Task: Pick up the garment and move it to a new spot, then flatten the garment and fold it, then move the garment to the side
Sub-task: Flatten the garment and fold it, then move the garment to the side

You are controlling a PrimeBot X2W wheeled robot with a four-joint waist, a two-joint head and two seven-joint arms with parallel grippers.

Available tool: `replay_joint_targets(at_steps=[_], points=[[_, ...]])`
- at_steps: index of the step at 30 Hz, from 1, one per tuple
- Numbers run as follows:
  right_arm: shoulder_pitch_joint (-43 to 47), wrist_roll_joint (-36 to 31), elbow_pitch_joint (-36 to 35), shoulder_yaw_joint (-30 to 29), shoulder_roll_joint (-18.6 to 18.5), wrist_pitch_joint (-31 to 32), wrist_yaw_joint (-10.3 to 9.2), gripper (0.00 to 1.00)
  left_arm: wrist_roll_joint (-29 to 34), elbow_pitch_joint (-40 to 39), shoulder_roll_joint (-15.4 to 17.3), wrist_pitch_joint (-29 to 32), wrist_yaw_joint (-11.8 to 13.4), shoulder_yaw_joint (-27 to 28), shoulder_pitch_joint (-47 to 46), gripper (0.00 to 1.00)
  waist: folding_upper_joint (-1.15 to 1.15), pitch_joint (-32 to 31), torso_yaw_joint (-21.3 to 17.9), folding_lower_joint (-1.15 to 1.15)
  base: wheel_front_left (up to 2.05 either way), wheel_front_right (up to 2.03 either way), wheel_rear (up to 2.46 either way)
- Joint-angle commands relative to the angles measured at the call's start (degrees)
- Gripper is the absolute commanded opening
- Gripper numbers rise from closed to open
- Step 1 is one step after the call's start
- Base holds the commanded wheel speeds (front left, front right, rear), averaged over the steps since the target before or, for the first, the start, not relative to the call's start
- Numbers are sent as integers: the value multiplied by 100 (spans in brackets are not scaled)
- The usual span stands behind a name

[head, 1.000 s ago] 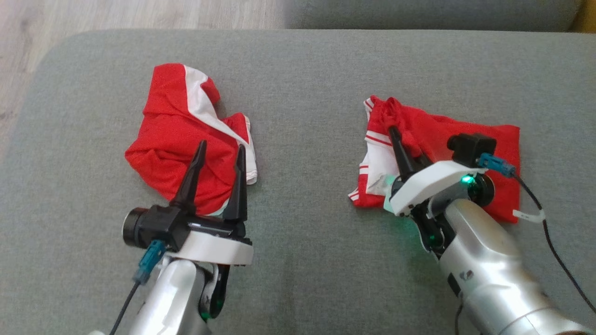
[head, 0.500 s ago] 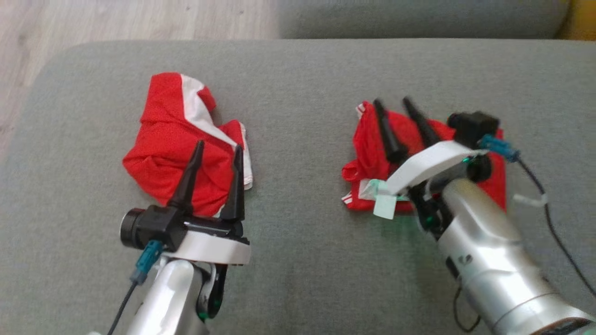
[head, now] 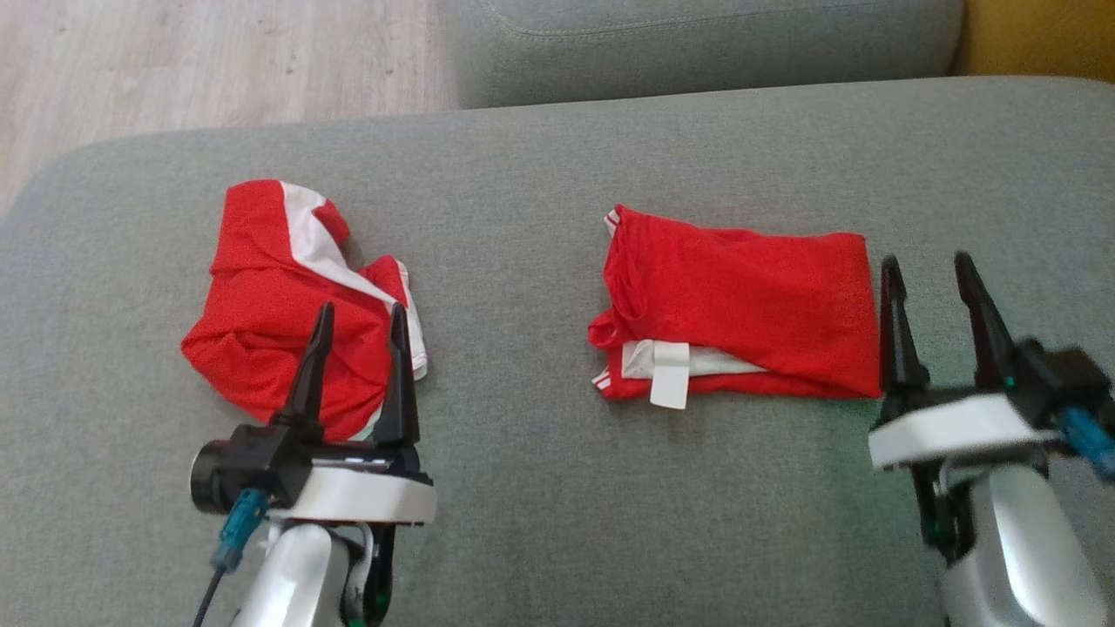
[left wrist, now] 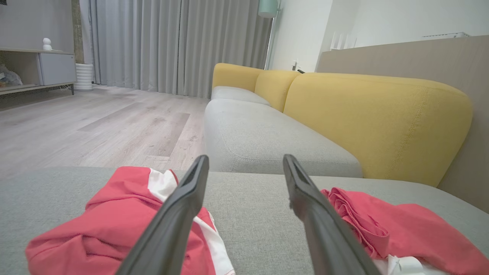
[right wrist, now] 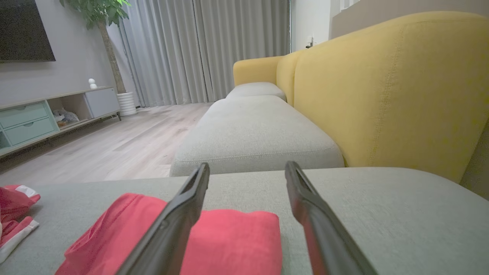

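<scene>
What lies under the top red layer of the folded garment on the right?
At the near edge of the folded garment, a white inner layer and a white label peek out. Everything further under is covered and cannot be seen.

Head camera peers steeply down on the grey cushion (head: 540,488); both wrist cameras sit low, skimming along it toward the yellow sofa back (left wrist: 378,114) at right — all three catch the folded red garment (head: 749,305).

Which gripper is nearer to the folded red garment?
Right. The right gripper stands open just beside the right edge of the folded red garment; the left gripper hovers over the crumpled red garment, further left.
</scene>
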Motion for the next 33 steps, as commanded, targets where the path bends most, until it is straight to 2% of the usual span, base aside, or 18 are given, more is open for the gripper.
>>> replay_joint_targets(at_steps=[1, 7, 16, 21, 25, 33], points=[[16, -67, -360, 63, 83, -35, -4, 100, 29, -210, 10, -29, -9, 233, -76, 100, 0, 11, -33, 1, 0, 0, 0], [504, 124, -641, 48, 90, -35, -4, 100, 17, -210, 10, -29, -15, 274, 42, 100, 0, 73, -102, 1, 0, 0, 0], [388, 170, -615, 62, 91, -36, -4, 100, -3, -212, 10, -29, -13, 205, -42, 100, 0, 198, -108, 1, 0, 0, 0], [21, 96, -118, -81, 91, 129, -4, 100, 4, -233, 10, -29, -34, 134, -189, 100, 0, 451, -32, 1, 0, 0, 0], [-313, 390, 436, -139, 91, 467, -4, 100, -5, -195, 10, -29, -41, 64, -276, 100, 0, 632, 51, 1, 0, 0, 0], [-789, 349, 1416, -350, 91, 975, -4, 100, -21, -159, 10, -29, -35, -8, -409, 100, 0, 869, 188, 1, 0, 0, 0]])
